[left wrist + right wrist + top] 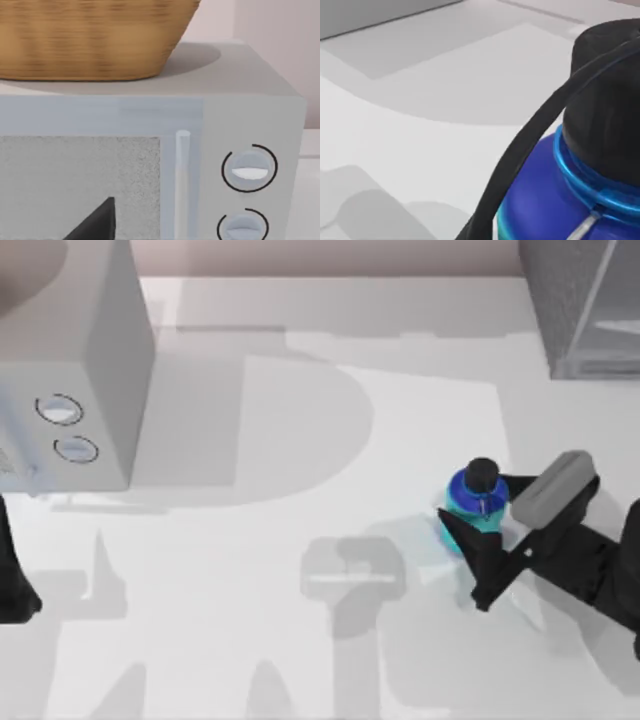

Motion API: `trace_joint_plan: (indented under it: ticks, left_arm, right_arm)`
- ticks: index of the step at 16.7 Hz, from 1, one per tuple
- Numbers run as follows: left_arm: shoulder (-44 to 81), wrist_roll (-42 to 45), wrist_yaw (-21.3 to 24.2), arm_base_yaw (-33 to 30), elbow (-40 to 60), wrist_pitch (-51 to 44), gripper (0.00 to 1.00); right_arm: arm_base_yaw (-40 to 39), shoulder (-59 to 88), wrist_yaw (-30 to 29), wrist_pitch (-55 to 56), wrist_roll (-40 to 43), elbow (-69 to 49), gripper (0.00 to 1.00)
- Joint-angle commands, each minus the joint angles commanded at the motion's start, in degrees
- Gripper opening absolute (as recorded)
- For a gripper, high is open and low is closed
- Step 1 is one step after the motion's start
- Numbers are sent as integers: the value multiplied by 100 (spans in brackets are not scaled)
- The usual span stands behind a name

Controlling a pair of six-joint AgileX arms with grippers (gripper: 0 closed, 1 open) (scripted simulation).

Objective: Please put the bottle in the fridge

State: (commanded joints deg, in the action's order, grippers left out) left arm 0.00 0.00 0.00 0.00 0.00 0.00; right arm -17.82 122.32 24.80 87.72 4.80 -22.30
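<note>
Bottle (pixel 473 502) stands upright on the bench (pixel 300 640) toward four o'clock of centre. Right pincer (pixel 478 540) sits against it from the four o'clock side, fingers either side of the body; grip cannot be confirmed. Fridge (pixel 580 300) occupies the one o'clock corner. Left arm parked at nine o'clock, facing the microwave (pixel 250 125).

Simulated kitchen, microwave (pixel 240 170), basket (pixel 90 40), fridge (pixel 585 300)

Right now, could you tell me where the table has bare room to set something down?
The widest bare stretch runs between the dial box and the bottle. It is crowded around the bottle, where the right hand sits. Bare table also separates the bottle from the fridge.
</note>
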Motion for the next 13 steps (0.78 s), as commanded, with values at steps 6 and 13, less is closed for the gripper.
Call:
trace_joint_plan:
  ticks: [6, 13]
  left_arm:
    - [0, 0, 0, 0, 0, 0, 100]
    - [0, 0, 0, 0, 0, 0, 100]
  right_arm:
    - [0, 0, 0, 0, 0, 0, 3]
    - [0, 0, 0, 0, 0, 0, 1]
